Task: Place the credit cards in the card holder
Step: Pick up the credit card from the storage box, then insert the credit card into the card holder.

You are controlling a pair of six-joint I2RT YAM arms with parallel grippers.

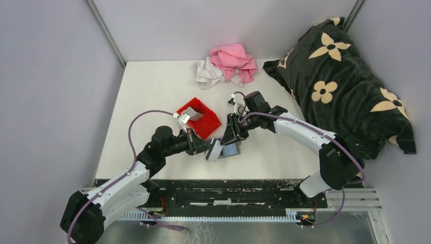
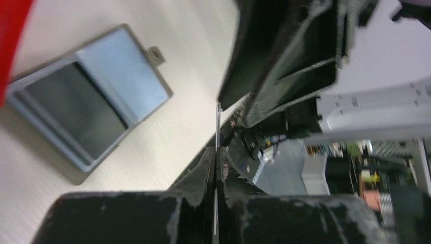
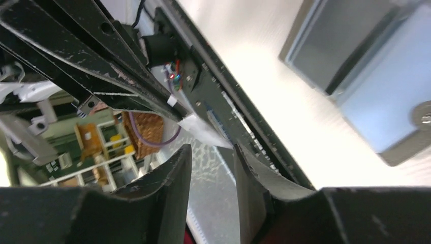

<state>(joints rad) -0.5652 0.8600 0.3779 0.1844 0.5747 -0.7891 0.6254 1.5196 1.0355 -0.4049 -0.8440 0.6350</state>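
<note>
Jutting straight from left gripper [image 2: 216, 151], card [image 2: 218, 127] (edge-on).

The top camera looks down from high behind the near edge, taking in the whole white rectangular table [image 1: 152, 96]. Both wrist cameras sit close and low over that tabletop, tilted steeply. All three views share the open flat grey folding wallet [image 2: 86, 109].
</note>
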